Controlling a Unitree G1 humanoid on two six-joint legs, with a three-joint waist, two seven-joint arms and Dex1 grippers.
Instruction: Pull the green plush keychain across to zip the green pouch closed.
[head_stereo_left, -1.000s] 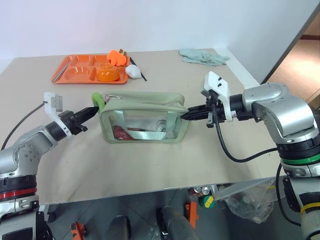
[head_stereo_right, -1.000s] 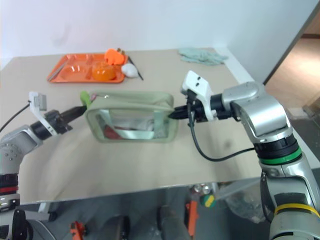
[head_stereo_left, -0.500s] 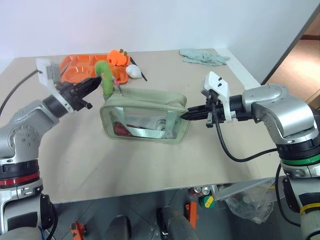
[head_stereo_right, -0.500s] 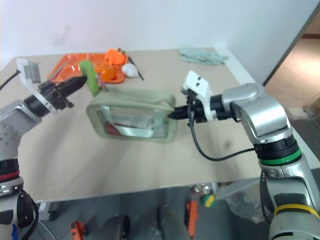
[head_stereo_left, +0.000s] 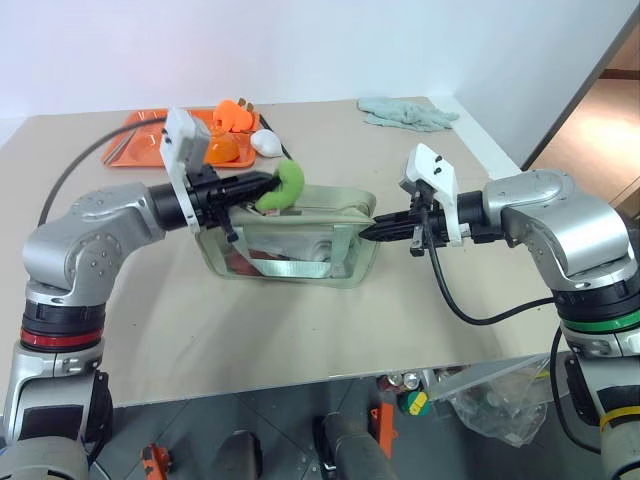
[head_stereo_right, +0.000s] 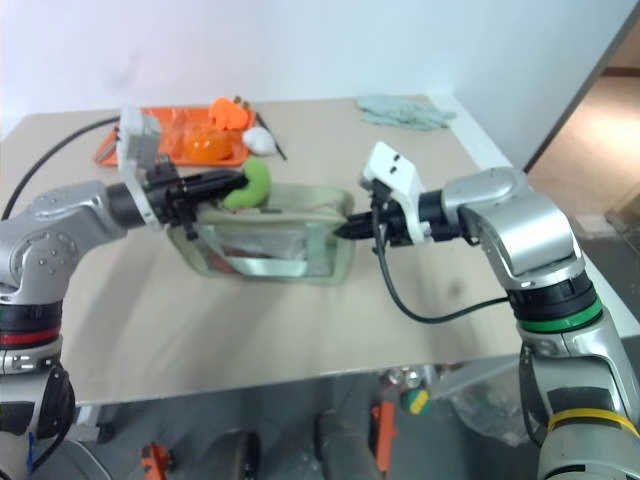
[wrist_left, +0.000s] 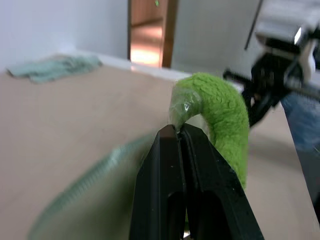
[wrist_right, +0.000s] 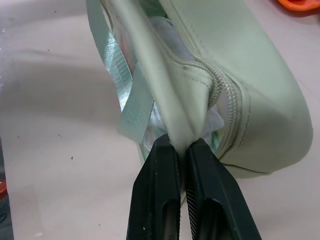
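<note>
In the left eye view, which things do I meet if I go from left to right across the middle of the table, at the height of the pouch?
Left gripper → green plush keychain → green pouch → right gripper.

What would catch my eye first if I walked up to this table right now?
Probably the left gripper pinching a bright green plush keychain above the pale green pouch at mid-table, while the right gripper clamps the pouch's other end. Behind them sits an orange tray.
</note>
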